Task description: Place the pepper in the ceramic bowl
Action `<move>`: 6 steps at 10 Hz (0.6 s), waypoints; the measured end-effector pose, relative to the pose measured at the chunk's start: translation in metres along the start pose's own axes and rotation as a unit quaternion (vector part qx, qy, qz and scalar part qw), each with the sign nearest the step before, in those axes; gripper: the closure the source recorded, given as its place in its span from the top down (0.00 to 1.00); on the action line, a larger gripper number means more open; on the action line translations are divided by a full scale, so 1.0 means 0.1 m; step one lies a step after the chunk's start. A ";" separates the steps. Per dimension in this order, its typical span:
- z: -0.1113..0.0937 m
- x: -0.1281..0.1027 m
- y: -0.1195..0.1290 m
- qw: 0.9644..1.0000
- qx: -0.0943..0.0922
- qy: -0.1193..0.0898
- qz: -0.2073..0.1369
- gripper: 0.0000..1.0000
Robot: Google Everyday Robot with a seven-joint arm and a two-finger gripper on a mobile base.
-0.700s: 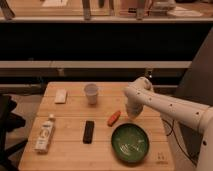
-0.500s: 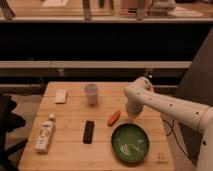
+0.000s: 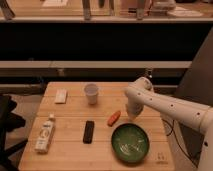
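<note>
No shift since before: gripper (image 3: 132, 116) stays just beside the pepper (image 3: 114, 118), beyond the ceramic bowl (image 3: 130, 143), grip unreadable.

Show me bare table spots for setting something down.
Bare wood lies between the bottle and the remote, and between remote and cup. Crowded: the end effector hangs beside the pepper, behind the ceramic bowl.
</note>
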 end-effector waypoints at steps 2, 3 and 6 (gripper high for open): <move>-0.10 -0.06 -0.16 0.999 0.018 0.005 -0.026 0.62; -0.12 -0.08 -0.21 0.999 0.023 0.006 -0.037 0.72; -0.10 -0.17 -0.33 0.997 0.031 -0.005 -0.064 0.80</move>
